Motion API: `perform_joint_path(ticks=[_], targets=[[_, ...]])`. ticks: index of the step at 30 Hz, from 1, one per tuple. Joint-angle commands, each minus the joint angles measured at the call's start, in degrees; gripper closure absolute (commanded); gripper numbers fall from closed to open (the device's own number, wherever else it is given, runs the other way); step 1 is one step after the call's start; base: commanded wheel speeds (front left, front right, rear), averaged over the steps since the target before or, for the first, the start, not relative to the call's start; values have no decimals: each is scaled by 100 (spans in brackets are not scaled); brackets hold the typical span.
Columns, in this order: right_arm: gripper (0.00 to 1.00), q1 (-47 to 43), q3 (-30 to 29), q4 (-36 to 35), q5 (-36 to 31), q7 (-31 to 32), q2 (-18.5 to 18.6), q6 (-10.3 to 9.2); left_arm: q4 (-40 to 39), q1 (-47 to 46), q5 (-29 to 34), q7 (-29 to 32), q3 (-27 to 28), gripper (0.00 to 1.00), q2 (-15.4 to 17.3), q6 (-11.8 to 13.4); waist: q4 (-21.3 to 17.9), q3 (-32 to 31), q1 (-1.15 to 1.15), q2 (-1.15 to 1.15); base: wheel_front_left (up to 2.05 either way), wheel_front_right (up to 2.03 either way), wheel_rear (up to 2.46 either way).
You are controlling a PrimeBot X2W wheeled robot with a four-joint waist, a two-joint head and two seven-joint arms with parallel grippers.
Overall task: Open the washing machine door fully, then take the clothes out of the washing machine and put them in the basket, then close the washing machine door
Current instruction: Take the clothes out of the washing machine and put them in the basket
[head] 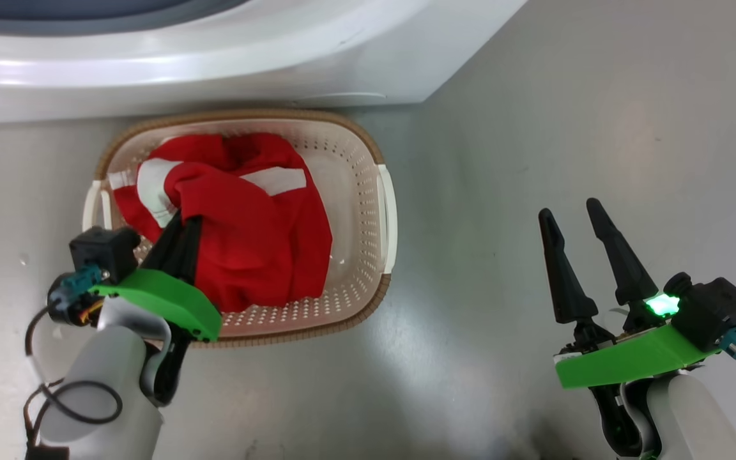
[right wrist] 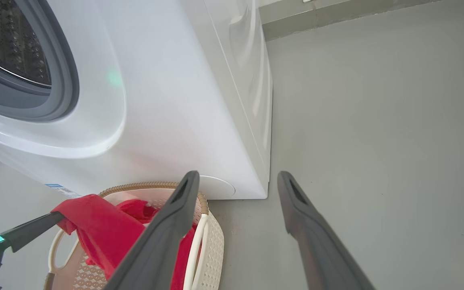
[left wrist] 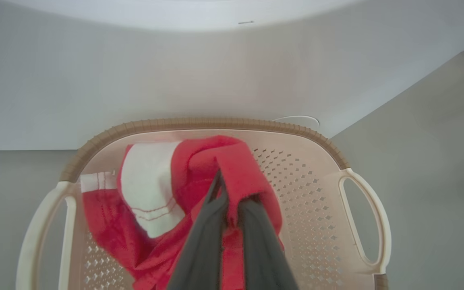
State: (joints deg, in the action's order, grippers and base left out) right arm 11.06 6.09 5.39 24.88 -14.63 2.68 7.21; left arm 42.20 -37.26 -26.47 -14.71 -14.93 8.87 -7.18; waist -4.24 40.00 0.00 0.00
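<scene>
Gripping: left gripper (head: 177, 223) closed on a fold of the clothes (head: 259, 217)
Clothes: in the basket (head: 358, 211), toward its left edge
Basket: on floor (head: 534, 128), just beside the washing machine (head: 214, 64)
Right gripper (head: 572, 211): open, empty

The left hand (head: 177, 223) reaches forward and down. Its two dark fingers (left wrist: 204, 233) are pressed close together and pinch the clothes (head: 259, 217) between them. Its pale forearm (head: 112, 358) comes up from the lower left. The right hand (head: 570, 212) is far off on the right side. It holds nothing, with its fingers spread wide apart and pointing forward.
</scene>
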Motion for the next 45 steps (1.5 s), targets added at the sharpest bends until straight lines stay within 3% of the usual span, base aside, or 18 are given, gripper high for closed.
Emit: perform_joint_path(ticks=[1,12,15,16,17,33,45], targets=[[0,-14,153,-141,39,-37,20,28,33,-10,-51,-29,80,100,209,-31,-35,123,0,0,0,0,0],[0,78,251,-174,16,-37,20,28,966,-390,-473,-29,-508,100,291,-31,-99,389,0,0,0,0,0],[0,80,248,-165,8,-37,20,28,1070,-452,-591,-29,-632,63,309,-31,-99,369,0,0,0,0,0],[0,79,240,-163,3,-37,20,28,1080,-467,-621,-29,-657,15,311,-31,-92,356,0,0,0,0,0],[0,81,230,-158,0,-37,20,28,1084,-477,-648,-29,-673,0,314,-31,-85,337,0,0,0,0,0],[0,37,177,89,2,-37,20,28,697,36,-729,-29,-267,0,327,-31,14,-489,0,0,0,0,0],[0,-294,70,344,-167,-37,20,28,-243,805,-235,-29,444,0,178,-31,206,-1489,0,0,0,0,0]])
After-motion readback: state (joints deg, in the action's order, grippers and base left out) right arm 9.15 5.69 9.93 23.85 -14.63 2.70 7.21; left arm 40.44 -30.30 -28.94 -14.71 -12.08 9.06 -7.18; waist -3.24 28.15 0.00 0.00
